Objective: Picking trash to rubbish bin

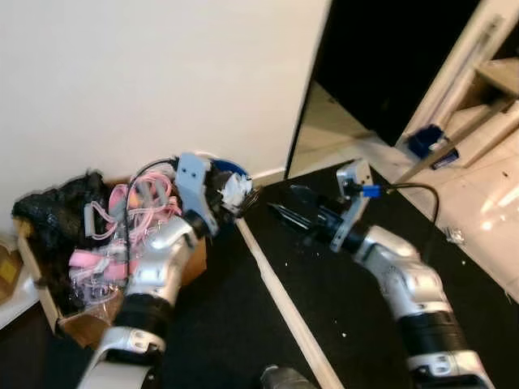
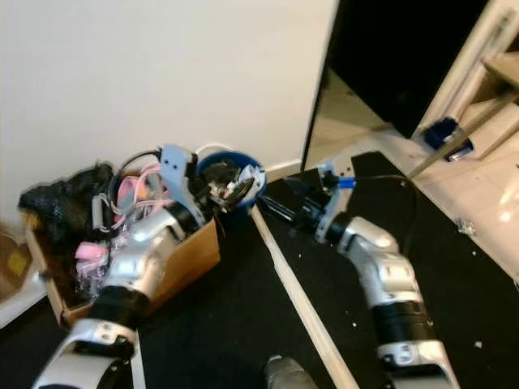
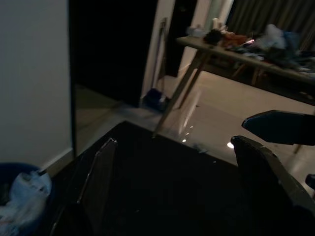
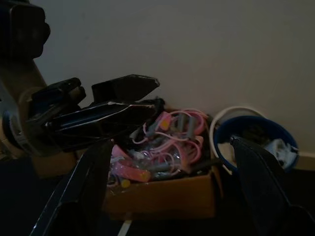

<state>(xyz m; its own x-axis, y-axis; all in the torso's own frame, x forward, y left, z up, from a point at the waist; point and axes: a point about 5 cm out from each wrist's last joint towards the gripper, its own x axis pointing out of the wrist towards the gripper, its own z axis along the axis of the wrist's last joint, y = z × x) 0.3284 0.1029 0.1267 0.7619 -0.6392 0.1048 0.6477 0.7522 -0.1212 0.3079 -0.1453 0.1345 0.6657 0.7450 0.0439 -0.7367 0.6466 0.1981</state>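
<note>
- Trash (image 2: 229, 188), pale crumpled wrappers, lies heaped inside your blue rubbish bin (image 2: 255, 180), which stands on the floor against the white wall (image 1: 146, 73).
- Your left end effector (image 2: 220, 190) hovers in the air short of the bin; from the head views you cannot tell whether its fingers are parted or what they carry, but your left wrist view shows them spread, with nothing between them.
- Your right end effector (image 1: 284, 212) reaches toward the bin from the other side, high over the black mat (image 1: 340, 284); its two fingers stand apart and bare in the right wrist view.
- Beside the bin, on your left, sits a cardboard box (image 2: 182, 259) piled with pink straps (image 1: 146, 198) and a black bag (image 1: 57, 215).
- A pale wooden strip (image 1: 280, 300) runs across the floor between your arms.
- Beyond the mat you see a dark doorway (image 1: 381, 57), glossy tiles (image 1: 478, 194) and a blue object (image 1: 423, 139) near a wooden table leg (image 1: 454, 134).
</note>
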